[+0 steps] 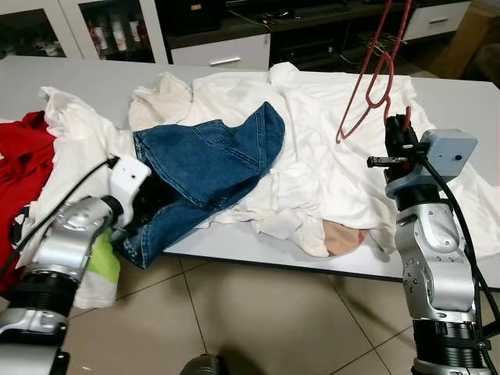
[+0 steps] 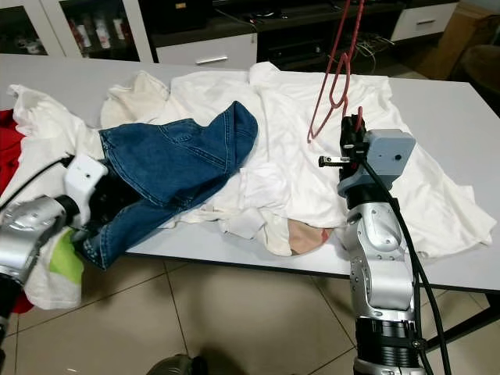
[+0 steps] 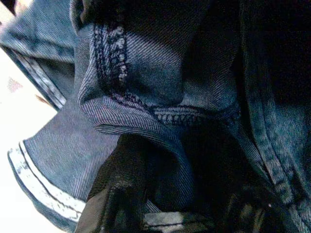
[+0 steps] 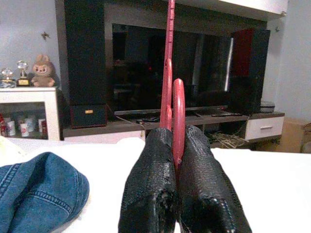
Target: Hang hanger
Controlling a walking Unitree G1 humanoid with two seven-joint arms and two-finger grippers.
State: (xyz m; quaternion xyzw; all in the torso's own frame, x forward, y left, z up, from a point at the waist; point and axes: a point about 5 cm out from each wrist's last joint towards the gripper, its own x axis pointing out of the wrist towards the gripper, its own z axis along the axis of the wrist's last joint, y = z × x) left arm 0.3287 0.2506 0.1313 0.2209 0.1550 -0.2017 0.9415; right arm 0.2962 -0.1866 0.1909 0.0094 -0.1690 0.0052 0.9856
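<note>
A red wire hanger (image 1: 376, 66) stands upright above the white clothes at the right of the table, its hook end pinched in my right gripper (image 1: 397, 125), which is shut on it. In the right wrist view the red wire (image 4: 171, 73) rises from between the two black fingers (image 4: 150, 184). My left gripper (image 1: 152, 199) is at the table's front left, buried in the folds of the blue jeans (image 1: 207, 160). The left wrist view shows denim (image 3: 146, 97) bunched between its fingers, but they stand apart, so it is open.
White shirts (image 1: 312, 117) cover most of the grey table (image 1: 266, 254). A red garment (image 1: 19, 156) lies at the far left, and a green cloth (image 1: 101, 262) hangs off the front edge. Cabinets and a TV unit (image 1: 234, 23) stand behind. Tiled floor lies in front.
</note>
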